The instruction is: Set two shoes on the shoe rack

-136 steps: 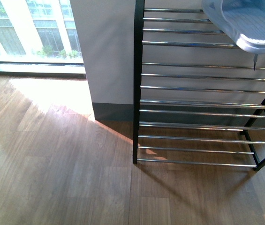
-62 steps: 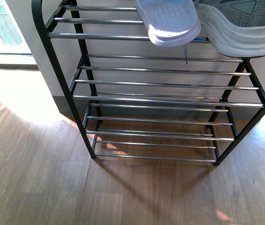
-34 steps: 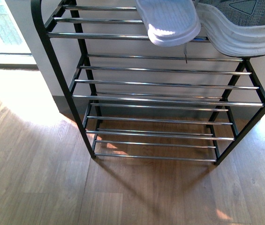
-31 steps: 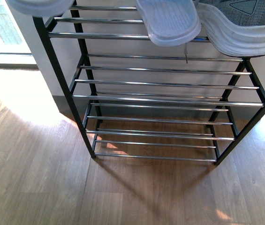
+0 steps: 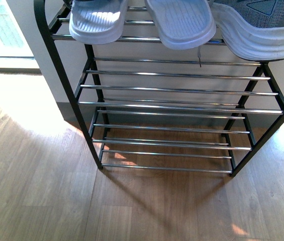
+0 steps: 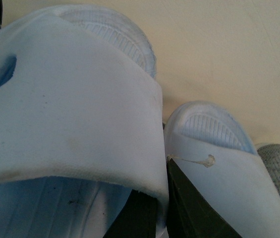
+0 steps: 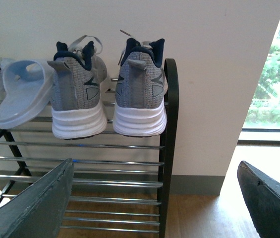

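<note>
Standing on the top tier of the low black-framed shoe rack with thin chrome bars (image 7: 168,124), the two grey knit sneakers with thick white soles and navy collar lining (image 7: 78,96) (image 7: 140,94) are side by side, heels toward the right wrist camera, just beside the rack's rounded side frame. In the front view the top of the rack (image 5: 61,75) is cut off, so only one grey sneaker's white sole (image 5: 255,35) and the footbeds of two pale blue slide sandals (image 5: 99,20) (image 5: 182,22) show. The right end effector (image 7: 154,198) is released: its two dark fingers (image 7: 30,203) are wide apart, low before the rack, touching nothing. The left wrist view is almost filled by the pale blue sandal strap (image 6: 70,109), with the second sandal (image 6: 214,148) beside it. Only a dark piece of the left end effector's finger (image 6: 189,208) shows between them, but it is clenched.
</note>
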Available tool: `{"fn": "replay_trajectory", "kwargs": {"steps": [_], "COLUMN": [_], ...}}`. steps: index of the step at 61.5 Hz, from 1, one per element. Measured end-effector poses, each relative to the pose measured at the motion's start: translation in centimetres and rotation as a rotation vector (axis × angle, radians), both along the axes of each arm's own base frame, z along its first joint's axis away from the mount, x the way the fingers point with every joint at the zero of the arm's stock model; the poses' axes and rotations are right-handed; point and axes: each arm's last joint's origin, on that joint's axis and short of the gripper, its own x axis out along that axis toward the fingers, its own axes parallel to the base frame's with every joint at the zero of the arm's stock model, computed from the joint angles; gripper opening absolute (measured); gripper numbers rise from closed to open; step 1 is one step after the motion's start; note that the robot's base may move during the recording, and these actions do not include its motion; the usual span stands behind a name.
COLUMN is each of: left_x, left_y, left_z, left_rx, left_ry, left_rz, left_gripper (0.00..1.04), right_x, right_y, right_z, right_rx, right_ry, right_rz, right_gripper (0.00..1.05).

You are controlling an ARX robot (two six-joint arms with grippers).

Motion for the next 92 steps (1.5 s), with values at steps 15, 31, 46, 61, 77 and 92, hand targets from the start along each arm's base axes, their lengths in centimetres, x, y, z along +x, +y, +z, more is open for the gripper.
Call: {"fn": "replay_trajectory", "kwargs": {"steps": [15, 31, 46, 61, 77, 92], "left_x": [0.0, -3.3, -10.1, -17.6, -21.9, -26.5], "left_y": [-0.3, 0.1, 4.7, 11.8, 14.7, 17.0], "left_z": [-0.1, 2.5, 8.0, 3.2, 1.2, -0.8], "left_rx": [-0.051, -0.053, 0.239, 0.627, 0.657, 0.660], "left_ry": [0.048, 0.027, -0.359, -0.442, -0.444, -0.444], "left_rz": [-0.043, -0.054, 0.175, 0.144, 0.142, 0.136], "left_gripper": [0.28, 0.73, 0.81, 0.32, 0.01, 0.01], "right_x": [0.0, 0.0, 0.0, 0.0, 0.0, 0.0], "right_y": [0.0, 0.0, 0.0, 0.0, 0.0, 0.0], "right_z": [0.0, 0.0, 0.0, 0.0, 0.0, 0.0], "right_rx": [0.000, 0.000, 0.000, 0.000, 0.000, 0.000], "right_ry": [0.000, 0.000, 0.000, 0.000, 0.000, 0.000], "right_rz": [0.000, 0.000, 0.000, 0.000, 0.000, 0.000], "right_gripper": [0.96, 0.96, 0.96, 0.96, 0.96, 0.96]}}
